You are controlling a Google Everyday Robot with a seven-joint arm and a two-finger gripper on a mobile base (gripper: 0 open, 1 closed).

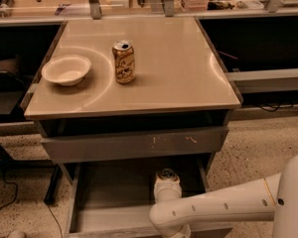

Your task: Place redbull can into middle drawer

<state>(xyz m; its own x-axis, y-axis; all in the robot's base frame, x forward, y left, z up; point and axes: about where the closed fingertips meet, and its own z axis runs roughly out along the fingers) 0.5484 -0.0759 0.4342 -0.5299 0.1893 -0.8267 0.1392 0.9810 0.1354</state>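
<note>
The redbull can point(167, 174) shows only its silver top, standing upright inside the open middle drawer point(111, 190), towards the right of its bare grey floor. My gripper point(167, 186) reaches into the drawer from the lower right on a white arm point(223, 209). It sits right against the near side of the can and hides the can's body. I cannot see how it holds the can.
The drawer front above point(134, 143), with yellowish scratch marks, is shut. On the beige tabletop point(179, 68) stand a gold-brown can point(124, 62) and a white bowl point(66, 69). Dark shelving flanks the table on both sides. Speckled floor lies to the right.
</note>
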